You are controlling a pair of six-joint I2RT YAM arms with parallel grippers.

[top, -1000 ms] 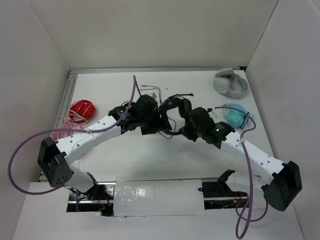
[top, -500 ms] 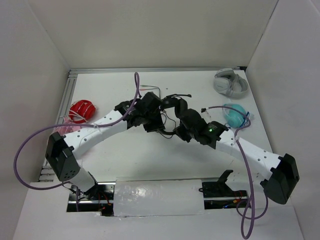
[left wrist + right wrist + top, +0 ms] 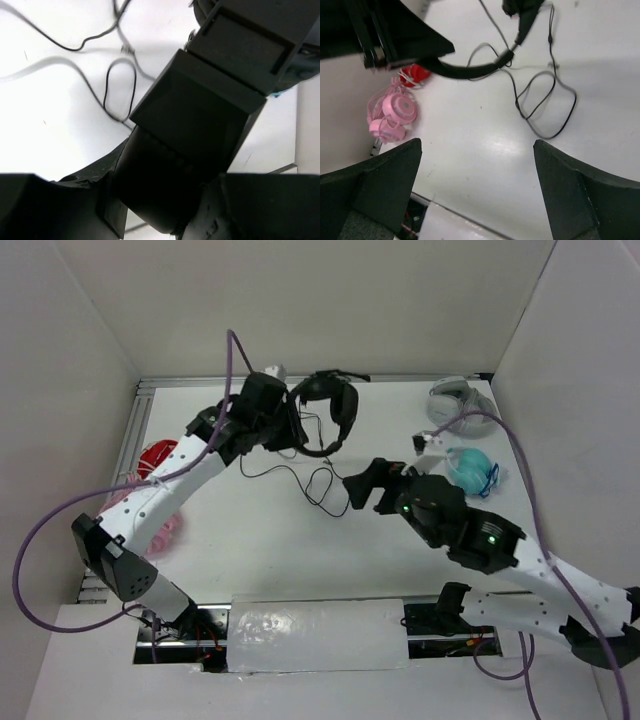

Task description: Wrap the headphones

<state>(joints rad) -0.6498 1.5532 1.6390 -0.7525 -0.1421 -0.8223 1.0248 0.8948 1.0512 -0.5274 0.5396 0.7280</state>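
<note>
Item: black over-ear headphones with round padded earcups (image 3: 330,405), clenched in my left gripper (image 3: 296,430) above the white table (image 3: 250,540) (thin black cable (image 3: 318,485) trailing down). My right gripper (image 3: 358,488): spread wide, nearby.

Top view: bright, even, diffuse light from above. The white table (image 3: 250,540) is close to washed out and shadows are faint. Glare patches show on the plastic cover (image 3: 315,635).

Left wrist view: the headphones (image 3: 200,125) fill much of the frame as a black mass with visible edges. The cable (image 3: 106,95) throws a soft grey shadow.

Right wrist view: the left gripper and headphones are blurred, with sheen mid-table.
</note>
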